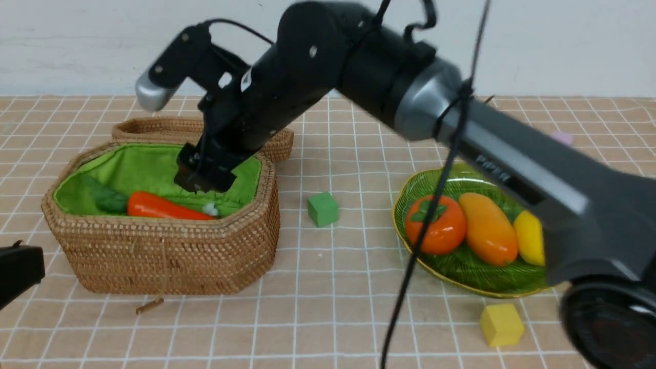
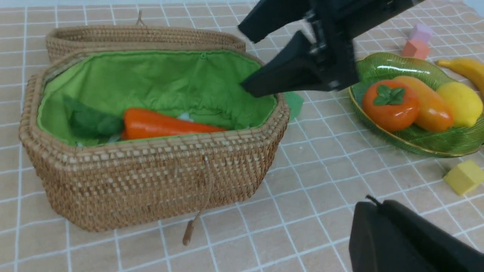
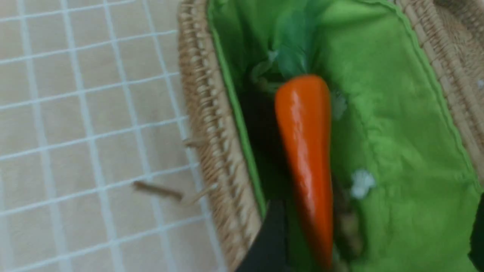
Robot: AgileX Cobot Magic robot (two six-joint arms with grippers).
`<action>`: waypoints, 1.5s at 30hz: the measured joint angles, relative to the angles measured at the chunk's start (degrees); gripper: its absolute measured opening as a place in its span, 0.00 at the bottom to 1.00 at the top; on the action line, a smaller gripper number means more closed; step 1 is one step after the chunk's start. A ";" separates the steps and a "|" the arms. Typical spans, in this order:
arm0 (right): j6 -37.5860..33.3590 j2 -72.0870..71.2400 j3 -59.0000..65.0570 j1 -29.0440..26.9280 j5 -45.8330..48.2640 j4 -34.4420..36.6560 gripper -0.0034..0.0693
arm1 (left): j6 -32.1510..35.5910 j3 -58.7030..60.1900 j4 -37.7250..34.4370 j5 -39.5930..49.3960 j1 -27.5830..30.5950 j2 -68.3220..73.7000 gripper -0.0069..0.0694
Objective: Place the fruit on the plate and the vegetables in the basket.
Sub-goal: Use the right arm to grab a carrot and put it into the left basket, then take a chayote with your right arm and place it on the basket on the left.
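The wicker basket (image 1: pixel 159 246) (image 2: pixel 151 177) (image 3: pixel 211 132) stands open at the left, showing its green lining. An orange carrot (image 1: pixel 164 206) (image 2: pixel 166 126) (image 3: pixel 306 151) lies inside with its green leaves (image 1: pixel 105 197), touching neither finger. Over the basket's right end my right gripper (image 1: pixel 205 179) (image 2: pixel 245 60) (image 3: pixel 374 241) hangs open and empty. On the green plate (image 1: pixel 476 266) (image 2: pixel 389 68) rest a persimmon (image 1: pixel 435 225) (image 2: pixel 389 105), a mango (image 1: pixel 488 228) (image 2: pixel 425 104) and a lemon (image 1: pixel 530 238) (image 2: pixel 459 104). A banana (image 2: pixel 467 70) lies on the cloth to the right of the plate. Low at the near left, my left gripper (image 1: pixel 20 271) (image 2: pixel 368 206) is shut and empty.
The basket's lid (image 1: pixel 169 128) lies flat behind it. A green cube (image 1: pixel 323 208) sits between basket and plate, a yellow cube (image 1: pixel 501 324) in front of the plate. Pink (image 2: pixel 421 32) and orange (image 2: pixel 416 48) cubes are at the far right. My right arm crosses above the plate.
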 joint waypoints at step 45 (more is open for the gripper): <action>52.04 -26.82 78.11 -49.73 -14.51 -6.34 0.66 | 32.35 0.00 -25.29 -8.23 0.00 0.00 0.07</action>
